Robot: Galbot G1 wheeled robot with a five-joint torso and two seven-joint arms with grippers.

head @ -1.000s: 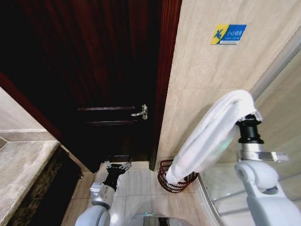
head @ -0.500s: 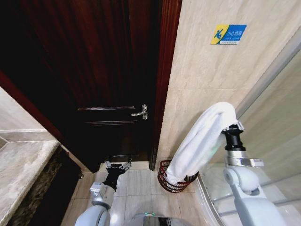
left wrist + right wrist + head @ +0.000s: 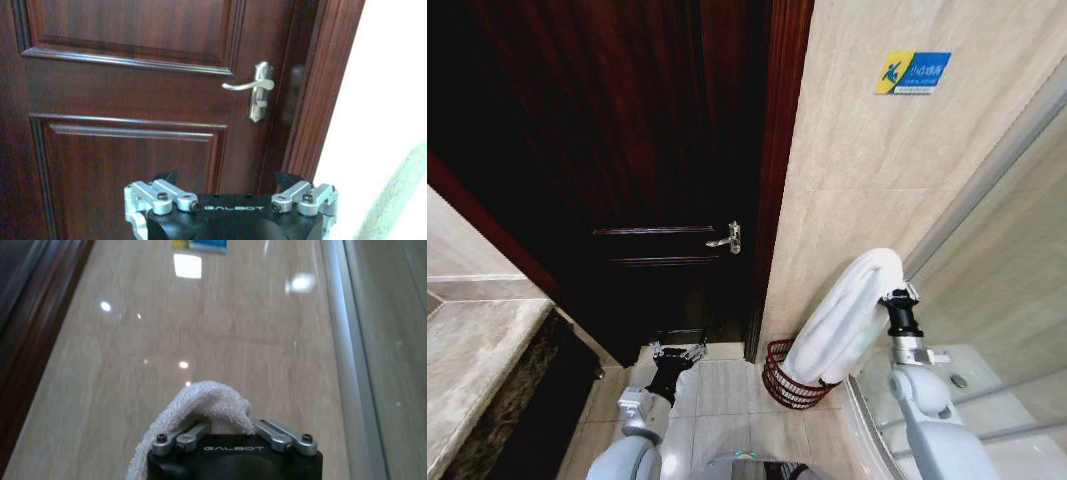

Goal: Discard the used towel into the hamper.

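Lowered and drawn leftward since a second ago, the right gripper (image 3: 879, 277) now carries the white towel (image 3: 842, 320) closer to the hamper (image 3: 795, 380), the cloth's lower end hanging at the basket's rim where earlier it draped from higher up beside the glass. At far left a grey-veined marble bench (image 3: 472, 360) edges the bathroom; beside it the floor (image 3: 727, 395) is laid in pale glossy tiles. The left gripper (image 3: 677, 354) hangs low before the dark mahogany panelled door (image 3: 627, 150), its fingers (image 3: 157, 192) spread apart and holding nothing, facing the silver lever handle (image 3: 729, 238). Right of the red-brown door frame (image 3: 777, 170), a polished beige stone wall (image 3: 867, 150) bears a small blue and yellow sign (image 3: 913, 72). The hamper, a round dark-red wire basket with horizontal ribs, stands on the floor against that wall, just beside the curved base of the glass shower screen (image 3: 1017, 260). The right gripper's fingers (image 3: 277, 432) are clamped on the looped terry towel, whose nubbly pile bunches between them and trails down in a soft thick fold.
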